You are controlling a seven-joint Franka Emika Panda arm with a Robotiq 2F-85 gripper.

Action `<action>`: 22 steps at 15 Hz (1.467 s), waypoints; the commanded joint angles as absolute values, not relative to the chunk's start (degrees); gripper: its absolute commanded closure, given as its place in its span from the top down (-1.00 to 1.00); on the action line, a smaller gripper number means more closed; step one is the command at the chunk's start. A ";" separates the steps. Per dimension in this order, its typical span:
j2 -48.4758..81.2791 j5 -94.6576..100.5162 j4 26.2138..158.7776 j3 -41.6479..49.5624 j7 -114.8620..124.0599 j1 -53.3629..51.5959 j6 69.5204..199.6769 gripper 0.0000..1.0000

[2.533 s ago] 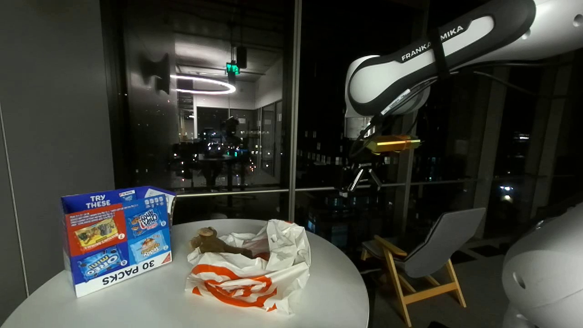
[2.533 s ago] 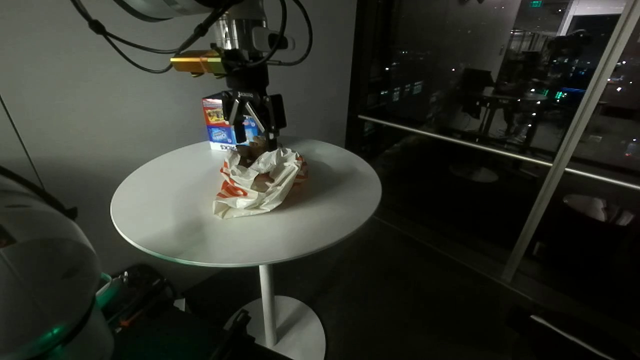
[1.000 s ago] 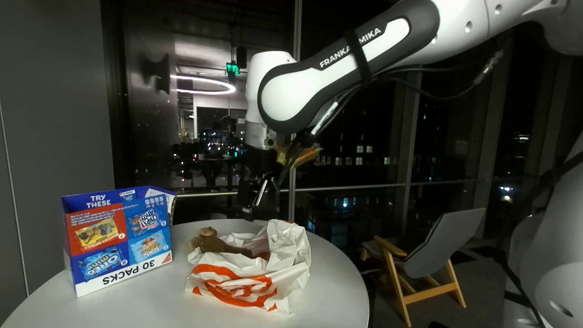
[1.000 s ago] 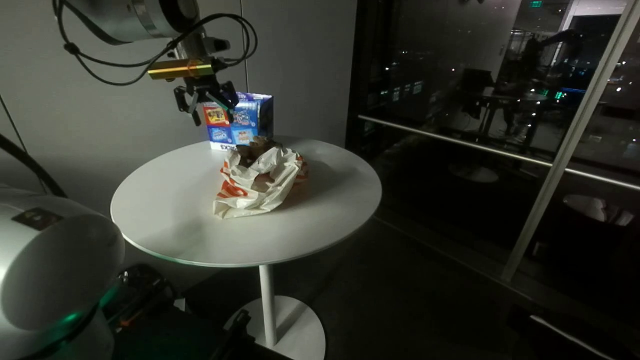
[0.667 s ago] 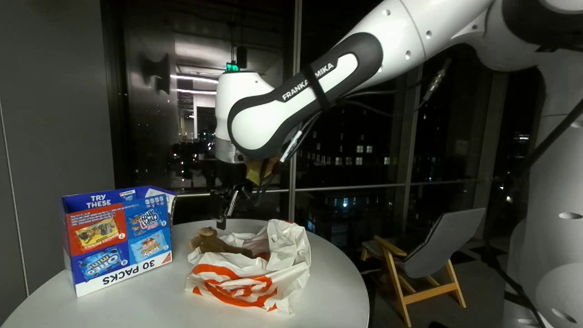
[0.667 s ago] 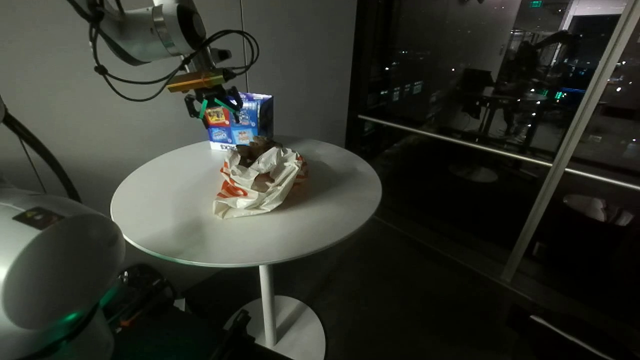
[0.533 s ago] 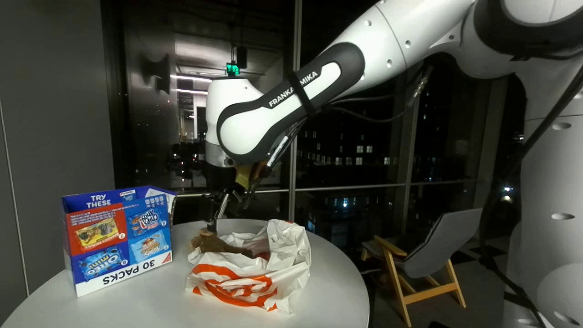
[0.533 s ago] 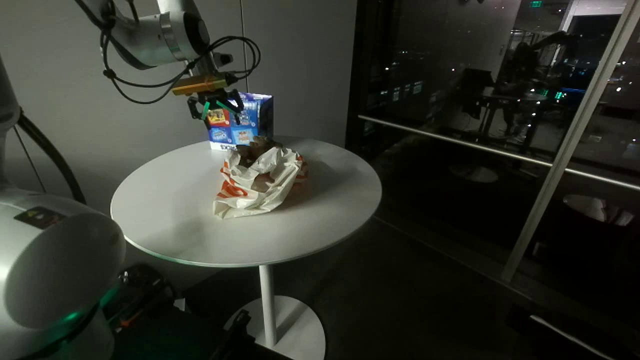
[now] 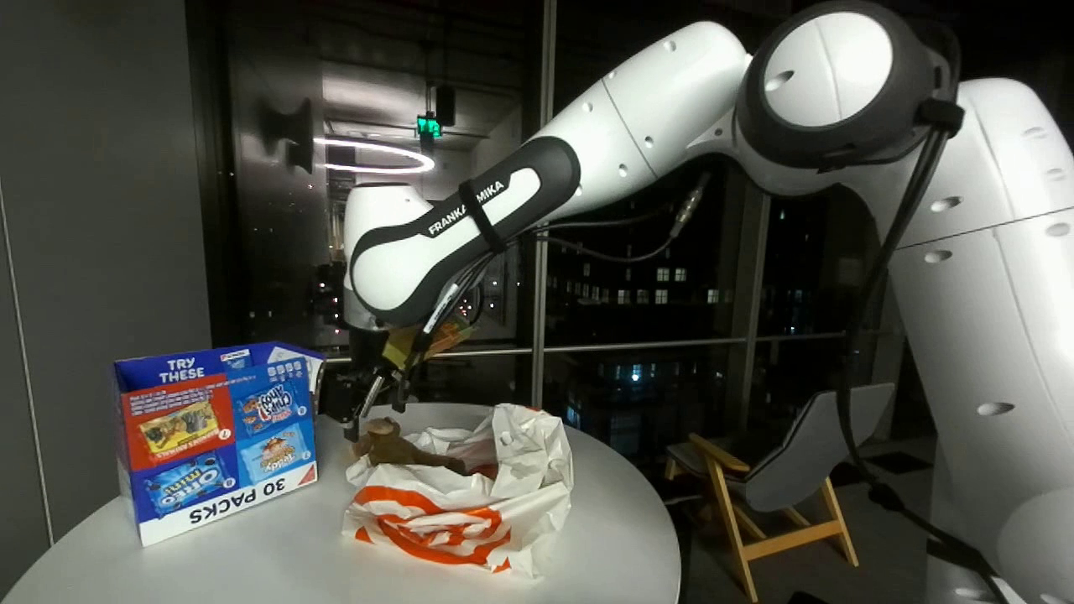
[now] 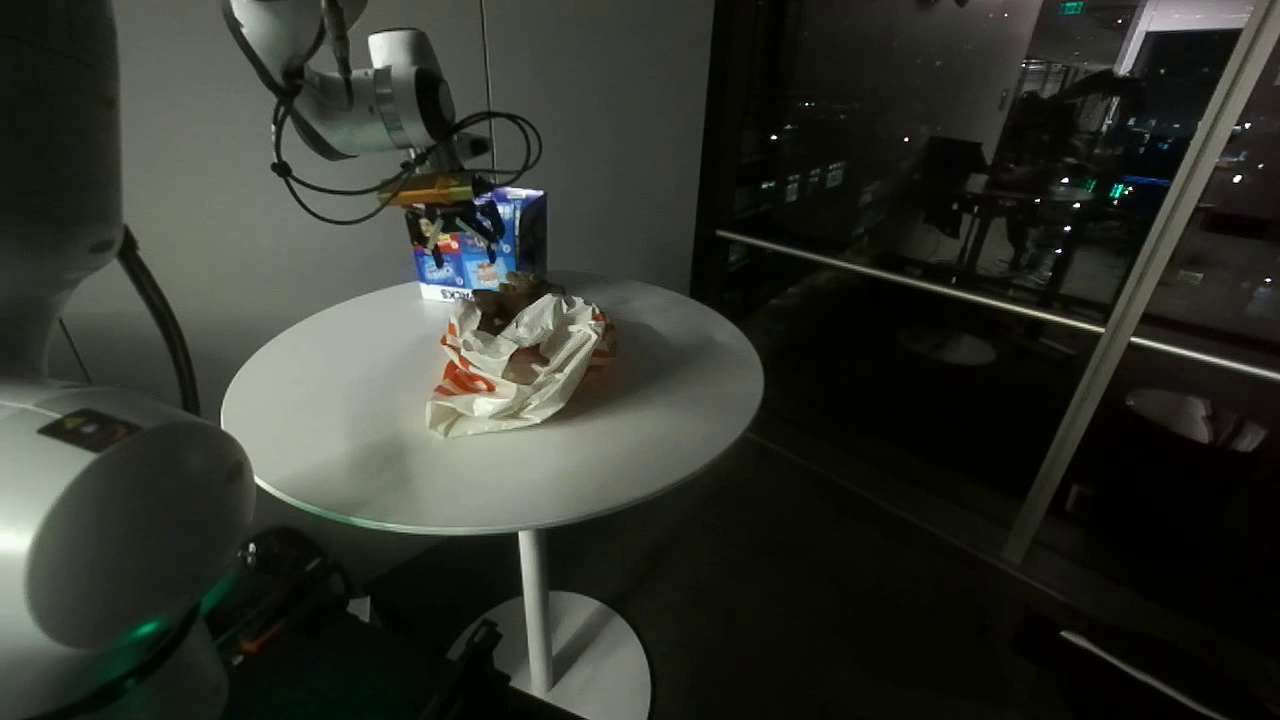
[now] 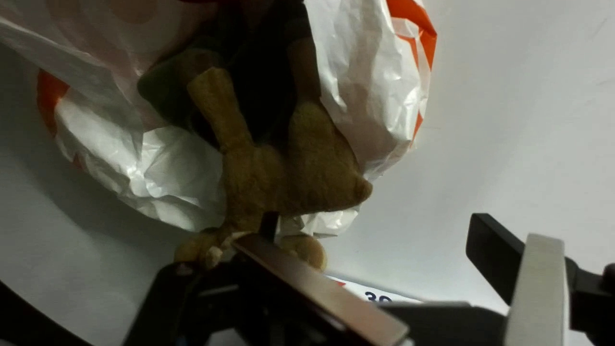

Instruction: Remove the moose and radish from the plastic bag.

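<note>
The brown plush moose (image 9: 407, 454) lies with its head end sticking out of the white-and-orange plastic bag (image 9: 445, 524). In the wrist view its body and legs (image 11: 259, 178) reach back into the bag's dark mouth. My gripper (image 9: 375, 419) is open and empty by the moose's head, on the box side. In the wrist view the gripper (image 11: 375, 223) has one finger in front of the moose's head and the other over bare table. Contact cannot be told. The radish cannot be made out; a dark green shape (image 11: 166, 91) shows inside the bag.
A blue and red snack box (image 9: 218, 440) stands on the round white table (image 10: 330, 400) close to the gripper. Dark windows lie behind. A grey armchair (image 9: 789, 453) stands on the floor beyond the table.
The arm has reached out across the table and come down, bringing the open gripper to the moose's head near the snack box. The bag, moose and box have not moved.
</note>
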State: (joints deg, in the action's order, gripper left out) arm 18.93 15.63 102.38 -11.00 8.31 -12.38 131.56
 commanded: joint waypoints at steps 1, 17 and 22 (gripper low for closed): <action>24.97 14.78 95.18 -8.11 10.79 -13.91 128.47 1.00; 32.52 -0.28 86.15 -7.15 7.34 -11.30 110.35 1.00; 32.06 -5.39 86.41 -8.03 2.22 -9.37 109.29 0.02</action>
State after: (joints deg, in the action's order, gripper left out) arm 31.61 -2.66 88.26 -6.94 5.90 -11.06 110.79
